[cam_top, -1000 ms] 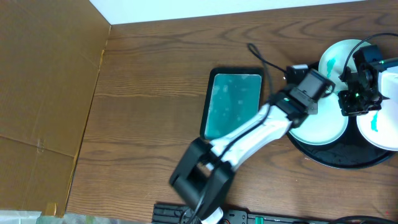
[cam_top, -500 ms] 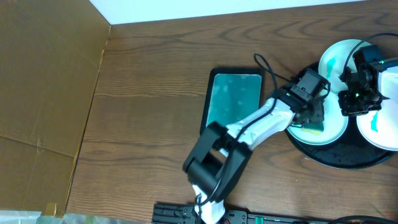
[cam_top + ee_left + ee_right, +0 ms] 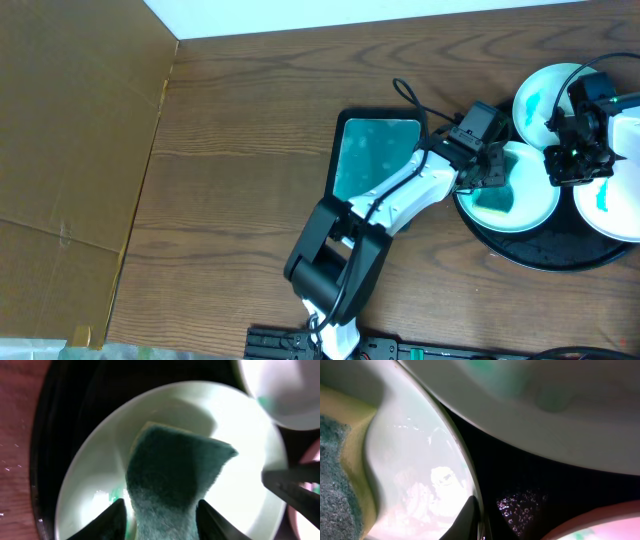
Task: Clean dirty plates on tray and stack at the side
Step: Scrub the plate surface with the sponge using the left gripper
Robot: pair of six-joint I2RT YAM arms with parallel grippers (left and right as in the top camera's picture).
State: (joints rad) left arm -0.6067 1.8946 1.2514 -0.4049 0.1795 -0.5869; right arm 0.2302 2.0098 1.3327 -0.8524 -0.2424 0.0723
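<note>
Brown wood-grain worktop (image 3: 250, 150) with a faint sheen. The wide round tray (image 3: 540, 258) is glossy black and reflective. White plates (image 3: 235, 435) look smooth and shiny. The sponge (image 3: 170, 475) has a rough, fibrous green face over yellow foam. Matt brown cardboard (image 3: 70, 130) lies alongside.

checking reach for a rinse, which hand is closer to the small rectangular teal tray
Left. The left hand holds a sponge over a plate just right of the rectangular tray; the right hand is farther right, over the black tray.
</note>
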